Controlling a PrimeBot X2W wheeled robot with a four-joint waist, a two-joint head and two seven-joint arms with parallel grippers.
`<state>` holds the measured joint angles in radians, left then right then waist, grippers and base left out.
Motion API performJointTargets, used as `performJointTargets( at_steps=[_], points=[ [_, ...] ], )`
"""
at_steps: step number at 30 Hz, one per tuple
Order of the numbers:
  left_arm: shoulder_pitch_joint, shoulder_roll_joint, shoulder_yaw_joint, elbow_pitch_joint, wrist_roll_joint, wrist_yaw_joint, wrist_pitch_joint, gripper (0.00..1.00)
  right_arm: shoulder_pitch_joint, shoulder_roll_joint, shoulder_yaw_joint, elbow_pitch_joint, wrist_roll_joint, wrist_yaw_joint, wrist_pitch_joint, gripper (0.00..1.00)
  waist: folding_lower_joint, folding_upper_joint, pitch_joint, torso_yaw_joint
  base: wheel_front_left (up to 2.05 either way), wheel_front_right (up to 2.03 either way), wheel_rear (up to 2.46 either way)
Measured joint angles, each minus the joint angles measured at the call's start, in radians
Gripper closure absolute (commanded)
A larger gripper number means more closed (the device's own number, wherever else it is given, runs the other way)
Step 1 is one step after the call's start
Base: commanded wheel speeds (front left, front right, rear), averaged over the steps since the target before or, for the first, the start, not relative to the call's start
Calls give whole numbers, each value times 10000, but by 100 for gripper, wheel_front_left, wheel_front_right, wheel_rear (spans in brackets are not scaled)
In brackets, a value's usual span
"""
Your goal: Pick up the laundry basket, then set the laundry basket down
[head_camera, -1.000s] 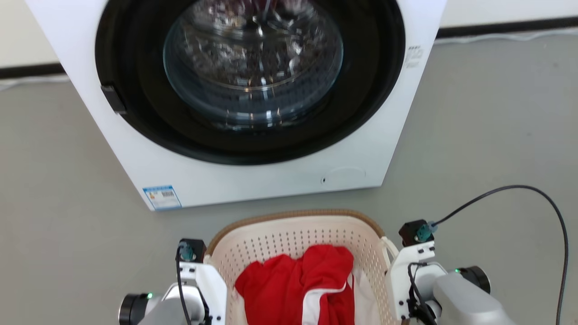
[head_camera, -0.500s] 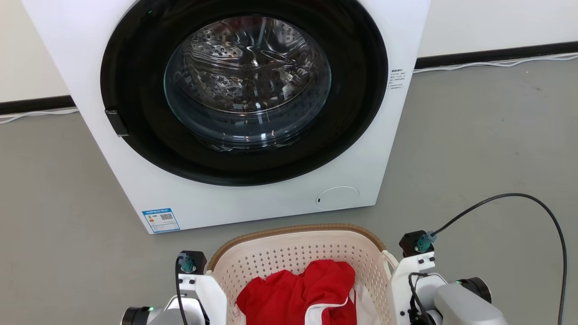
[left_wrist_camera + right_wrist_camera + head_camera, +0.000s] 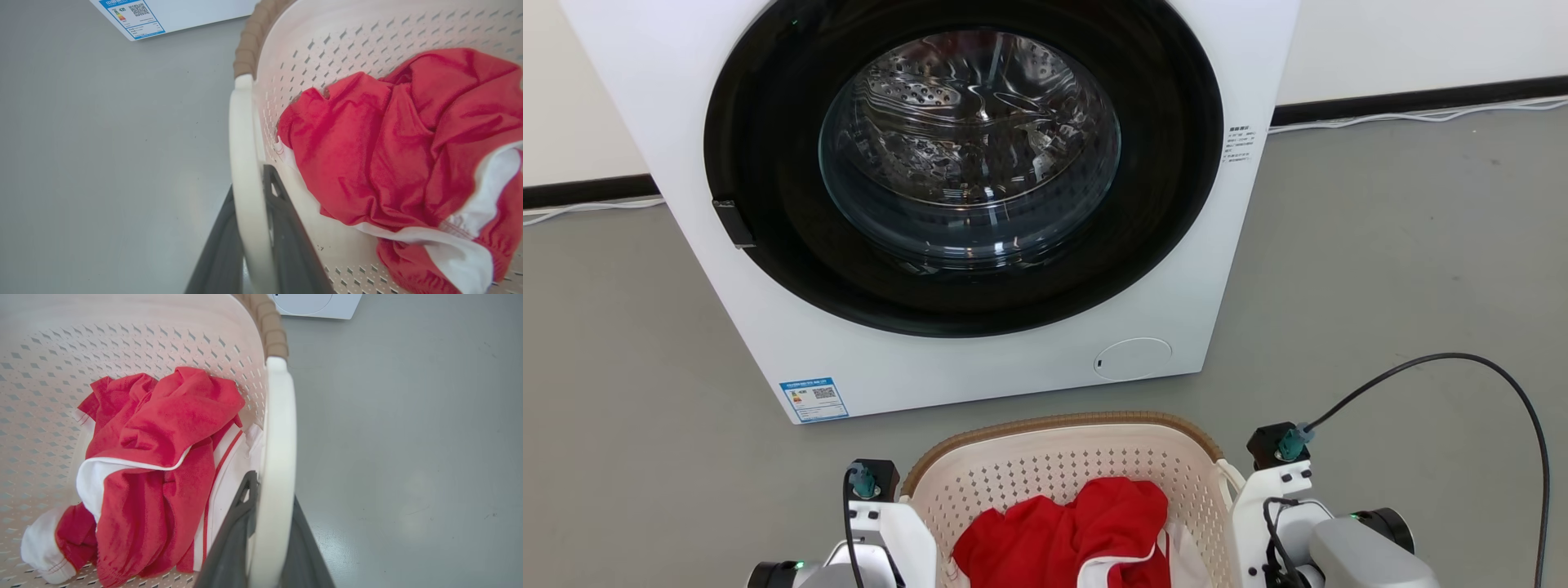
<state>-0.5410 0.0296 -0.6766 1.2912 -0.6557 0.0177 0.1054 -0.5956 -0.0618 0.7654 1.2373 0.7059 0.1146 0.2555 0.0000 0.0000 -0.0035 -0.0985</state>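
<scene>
Cannot read the blue label (image 3: 814, 398) on the washer (image 3: 980, 371); the washer is cropped at the head view's top. Lose the near half of the basket (image 3: 1013, 469) below that view's bottom edge, and much of its floor under the red and white clothes (image 3: 1054, 539). Cannot follow the outer finger of the left gripper (image 3: 250, 183) to its tip behind the white handle (image 3: 243, 143); same for the right gripper (image 3: 273, 490). Lose the black cable (image 3: 1454, 355) off the lower right.

The left wrist housing (image 3: 894, 527) and right wrist housing (image 3: 1256, 506) are white moulded shells, each topped by a black block (image 3: 1267, 445) with a teal plug (image 3: 1288, 444). A long black cable (image 3: 1462, 357) arcs from the right one. The left gripper (image 3: 250, 183) and right gripper (image 3: 273, 486) have flat, tapering, dark-grey fingers (image 3: 286, 245)
</scene>
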Motion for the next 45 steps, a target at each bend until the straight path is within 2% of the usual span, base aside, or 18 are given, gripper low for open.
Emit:
performJointTargets(
  at_steps=[45],
  points=[
    [-12, 13, -543, 77, -332, 173, -33, 100, -4, -2, 663, 10, 794, 0, -105, 100, 0, 0, 121, 72, 0, 0, 0]
  ],
)
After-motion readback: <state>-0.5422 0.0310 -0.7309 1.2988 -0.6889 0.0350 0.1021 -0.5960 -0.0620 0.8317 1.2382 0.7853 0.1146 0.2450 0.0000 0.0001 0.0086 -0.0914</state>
